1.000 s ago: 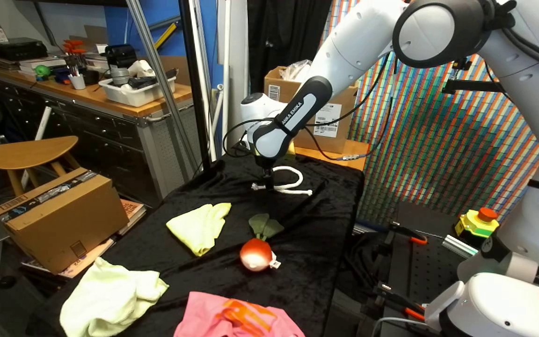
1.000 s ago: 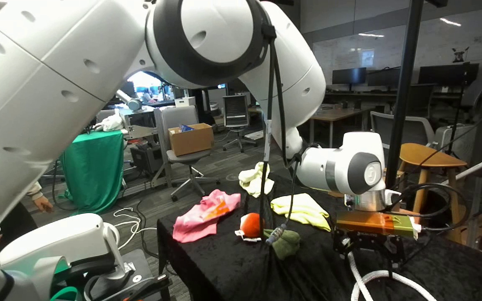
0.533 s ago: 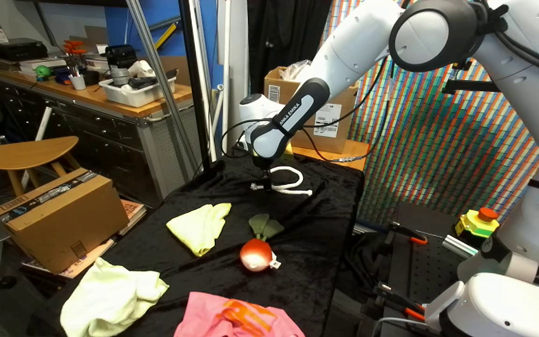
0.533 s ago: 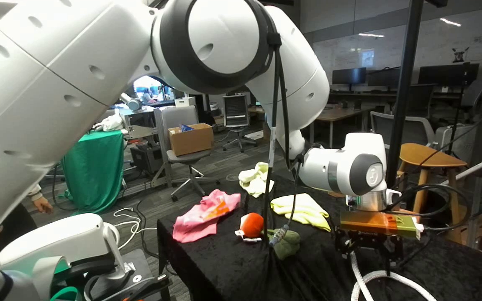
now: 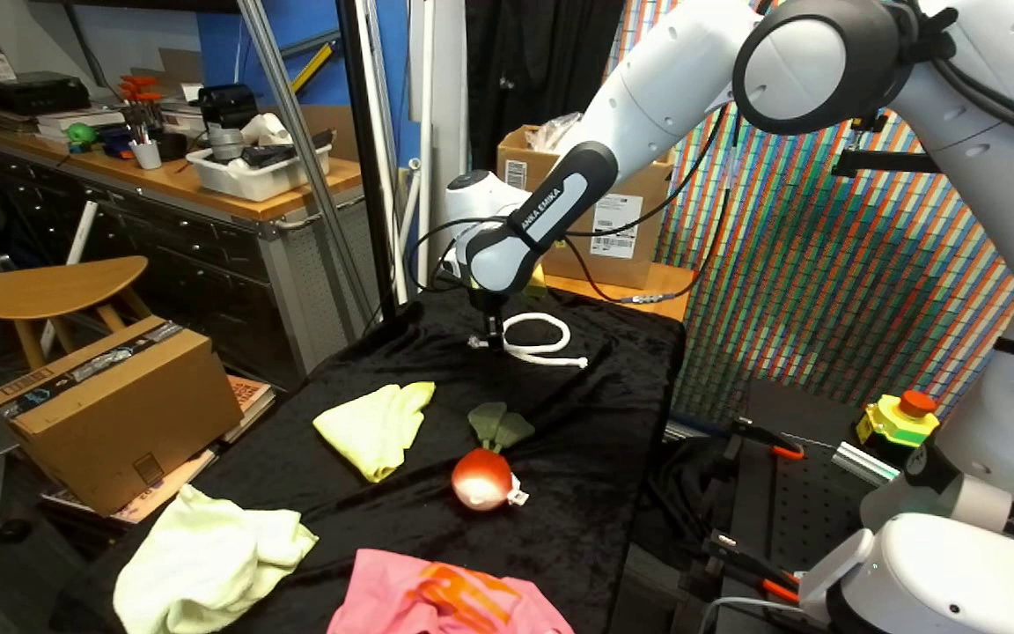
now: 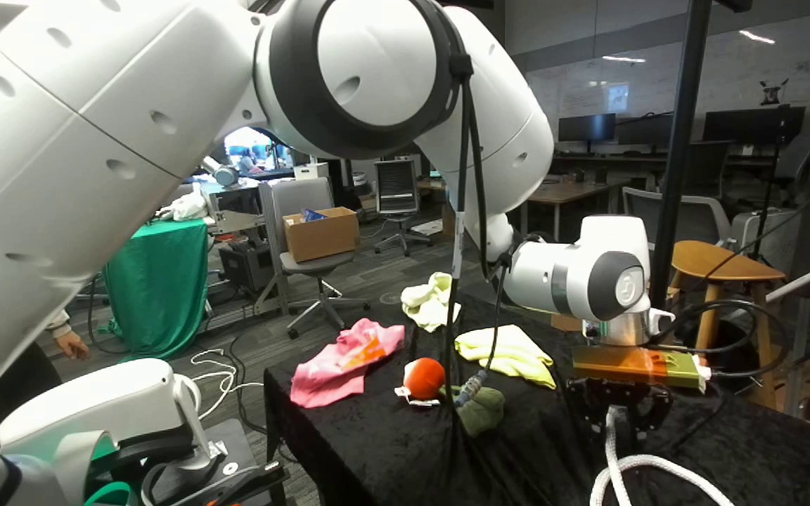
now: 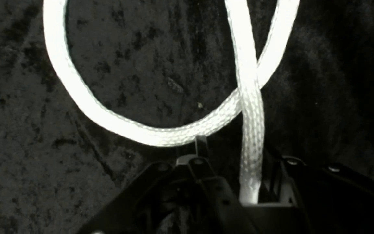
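White braided rope (image 7: pixel 252 143) could slip out of our gripper (image 5: pixel 493 340), we judge, because the pinch sits close to one end. The jaws look closed about that strand. Outward, it crosses over its own loop on the black velvet tablecloth (image 5: pixel 586 423), so pulling might drag the loop along. Well apart, we see a yellow cloth (image 5: pixel 379 431).

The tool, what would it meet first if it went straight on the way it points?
Probably the black cloth beneath the tool, though the loop of the white rope lies close and depth is unclear.
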Robot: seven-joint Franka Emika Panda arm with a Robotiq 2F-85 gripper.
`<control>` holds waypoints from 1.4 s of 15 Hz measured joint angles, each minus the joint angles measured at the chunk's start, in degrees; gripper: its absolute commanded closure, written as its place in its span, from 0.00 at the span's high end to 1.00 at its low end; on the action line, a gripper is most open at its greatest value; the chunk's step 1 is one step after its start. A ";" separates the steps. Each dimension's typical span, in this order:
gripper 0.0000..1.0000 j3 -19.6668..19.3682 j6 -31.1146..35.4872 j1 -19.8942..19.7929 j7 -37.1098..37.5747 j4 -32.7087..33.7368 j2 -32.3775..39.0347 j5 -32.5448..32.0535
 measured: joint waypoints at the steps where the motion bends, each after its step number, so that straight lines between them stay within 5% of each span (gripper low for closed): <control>1: 0.09 0.01 0.00 -0.07 0.00 0.08 0.00 0.05; 8: 0.10 0.51 3.78 -0.13 1.44 -2.43 -2.10 0.31; 16: 0.09 0.20 26.03 1.98 14.19 -24.72 -20.19 1.17; 21: 0.09 1.23 31.43 2.21 20.99 -38.33 -35.10 8.83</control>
